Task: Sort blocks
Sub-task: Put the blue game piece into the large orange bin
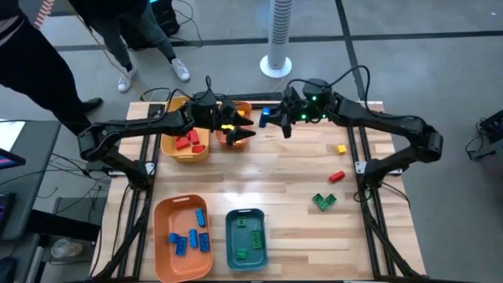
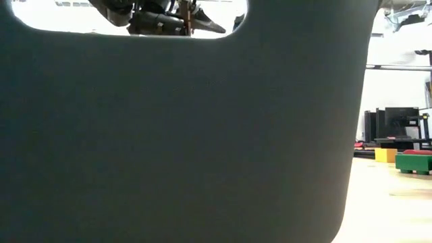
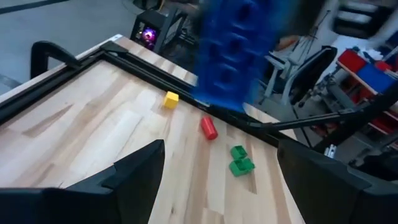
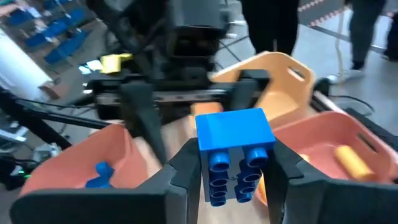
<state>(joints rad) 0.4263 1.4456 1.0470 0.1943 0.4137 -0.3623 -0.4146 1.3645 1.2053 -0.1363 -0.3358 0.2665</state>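
While the left end effector (image 1: pixel 245 134) gapes, the right end effector (image 4: pixel 233 163) pinches a studded blue block (image 4: pixel 236 152)

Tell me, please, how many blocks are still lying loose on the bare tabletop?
4, all on the right half in the high view: a yellow block farthest back, a red block nearer, and two green blocks touching, nearest. Others may be hidden under the arms.
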